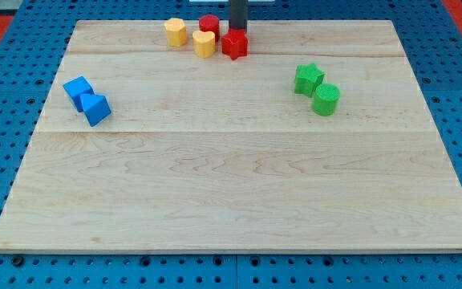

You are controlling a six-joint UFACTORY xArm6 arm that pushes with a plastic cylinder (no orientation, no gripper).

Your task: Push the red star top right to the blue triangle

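The red star (234,44) lies near the view's top edge of the wooden board, a little left of centre. My tip (237,30) stands right behind it, touching or nearly touching its top side. The blue triangle (96,109) lies at the view's left, touching a blue cube (78,90) just above and to its left. A red cylinder (208,25) stands just up and left of the star, and a yellow heart-like block (204,43) sits just left of the star.
A yellow hexagon-like block (176,32) lies left of the red cylinder. A green star (308,79) and a green cylinder (326,99) sit together at the view's right. The board's top edge (311,22) runs close behind the red star.
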